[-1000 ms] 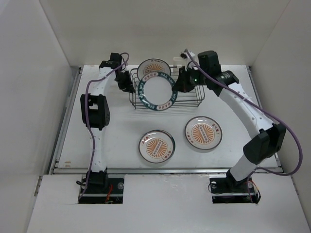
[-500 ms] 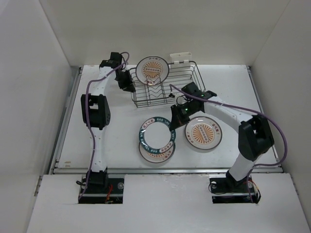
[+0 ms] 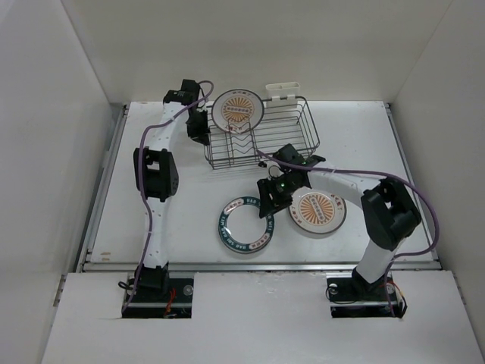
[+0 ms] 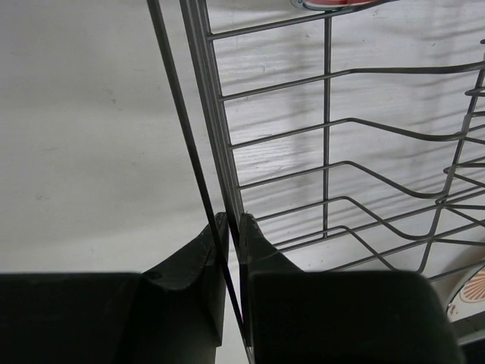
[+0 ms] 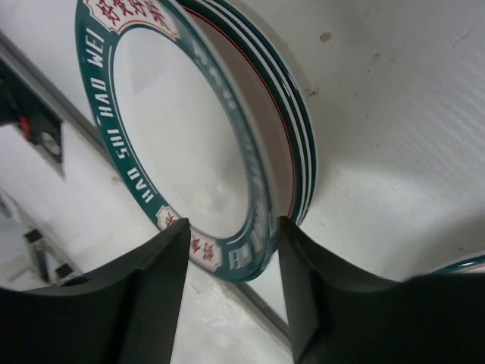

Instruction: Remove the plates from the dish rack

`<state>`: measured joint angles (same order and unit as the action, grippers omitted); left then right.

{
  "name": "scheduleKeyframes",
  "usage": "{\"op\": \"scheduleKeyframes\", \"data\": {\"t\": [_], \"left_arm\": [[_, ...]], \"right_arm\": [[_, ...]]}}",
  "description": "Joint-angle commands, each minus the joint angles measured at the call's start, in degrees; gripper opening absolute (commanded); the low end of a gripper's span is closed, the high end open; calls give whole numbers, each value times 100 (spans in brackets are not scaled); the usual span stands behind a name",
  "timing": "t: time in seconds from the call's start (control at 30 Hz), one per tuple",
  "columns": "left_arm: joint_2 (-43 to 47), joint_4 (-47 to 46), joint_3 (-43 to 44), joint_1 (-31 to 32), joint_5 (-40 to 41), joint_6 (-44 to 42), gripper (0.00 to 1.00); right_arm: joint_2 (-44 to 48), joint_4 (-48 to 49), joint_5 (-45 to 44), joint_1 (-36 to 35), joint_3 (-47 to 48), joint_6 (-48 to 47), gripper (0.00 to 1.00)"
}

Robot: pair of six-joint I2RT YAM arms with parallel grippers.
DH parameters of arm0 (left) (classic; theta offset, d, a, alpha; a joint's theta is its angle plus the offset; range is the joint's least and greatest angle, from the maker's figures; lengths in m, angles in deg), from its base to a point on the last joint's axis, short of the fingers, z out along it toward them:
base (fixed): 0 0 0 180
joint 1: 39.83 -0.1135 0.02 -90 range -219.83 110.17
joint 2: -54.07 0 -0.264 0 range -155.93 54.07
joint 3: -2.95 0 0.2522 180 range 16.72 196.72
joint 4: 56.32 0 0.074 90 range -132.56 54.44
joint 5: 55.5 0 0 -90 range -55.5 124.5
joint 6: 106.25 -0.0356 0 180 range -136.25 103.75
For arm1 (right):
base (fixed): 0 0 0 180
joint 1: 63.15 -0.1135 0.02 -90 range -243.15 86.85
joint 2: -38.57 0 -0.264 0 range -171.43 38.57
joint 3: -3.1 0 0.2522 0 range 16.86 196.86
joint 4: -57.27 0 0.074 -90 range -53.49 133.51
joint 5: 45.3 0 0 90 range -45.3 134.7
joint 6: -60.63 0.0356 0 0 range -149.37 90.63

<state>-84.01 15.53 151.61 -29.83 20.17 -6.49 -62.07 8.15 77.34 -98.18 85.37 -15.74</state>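
REMOTE DESK: My right pincer hangs low over the near middle of the table. Its fingers are spread to either side of the far-right rim of the teal-ringed plate. As far as the wrist view shows, neither finger presses on that rim. The plate lies tilted on a lower plate, of which only the banded edge shows. Just to the right of this stack, a sunburst plate rests flat on the table, partly under my right arm.

At the far left, my left pincer is pressed together on a thin wire at the left end of the dish rack. It pinches the wire, I judge to keep the rack from sliding. One rack plate, also with an orange sunburst, stands on edge at the rack's far left. I see no other plate in the rack. A white clip sits on its far rim.

By my count three plates are out and lying on the table, and one is not yet unloaded, so the job looks most of the way done. What is left, I judge, is to draw the right pincer clear of the stack, fetch the standing plate and set it down.
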Motion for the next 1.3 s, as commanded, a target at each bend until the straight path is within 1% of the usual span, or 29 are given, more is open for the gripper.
{"op": "scheduleKeyframes", "data": {"t": [0.0,0.1,0.27,0.4,0.53,0.6,0.67,0.7,0.73,0.8,0.83,0.87,0.93,0.97,1.0,1.03,1.1,1.17,1.2,1.27], "left_arm": [[88,221,292,160,350,-739,0],[141,98,344,230,658,-1027,0],[88,-25,459,406,1098,-1300,0],[88,-271,511,406,1432,-1476,0],[88,-342,573,406,1346,-1529,0],[88,-342,521,406,1231,-1530,0],[36,-342,521,459,1231,-1591,0],[36,-342,521,459,1231,-1591,0],[36,-342,521,459,1170,-1591,0],[36,-342,573,459,1030,-1591,0],[36,-281,573,459,1028,-1591,0],[36,-280,573,459,1028,-1591,0],[36,-280,573,459,967,-1644,0],[36,-280,573,459,967,-1696,0],[36,-280,573,459,967,-1697,2],[36,-280,573,459,967,-1697,2],[36,-280,573,459,1019,-1767,5],[36,-280,573,459,1020,-1820,6],[36,-280,573,459,1081,-1820,6],[36,-280,573,459,1081,-1820,8]], "right_arm": [[492,169,-564,-197,-4,17,57],[669,37,-846,-250,188,17,63],[739,-375,-1295,-250,575,17,64],[792,-630,-1489,-250,760,-88,66],[792,-823,-1593,-250,1172,-194,66],[792,-763,-1813,-250,1453,-194,71],[634,-579,-1998,-163,2172,-247,75],[529,-526,-2216,-23,2489,-247,77],[397,-525,-2349,56,3196,-247,77],[-103,-385,-2630,215,3912,-377,79],[-296,-332,-2962,355,4237,-431,80],[-707,-262,-3096,417,4841,-492,82],[-1192,-209,-3176,549,5503,-755,83],[-1456,-209,-3176,619,6220,-861,83],[-1937,-209,-3263,620,6549,-1018,84],[-2151,-130,-3264,681,6813,-1081,87],[-2572,36,-3098,900,7209,-1082,87],[-2793,640,-3045,1024,7107,-1082,88],[-2794,644,-3045,1024,7036,-1082,91],[-2978,1204,-3045,1077,6896,-1082,95]]}}
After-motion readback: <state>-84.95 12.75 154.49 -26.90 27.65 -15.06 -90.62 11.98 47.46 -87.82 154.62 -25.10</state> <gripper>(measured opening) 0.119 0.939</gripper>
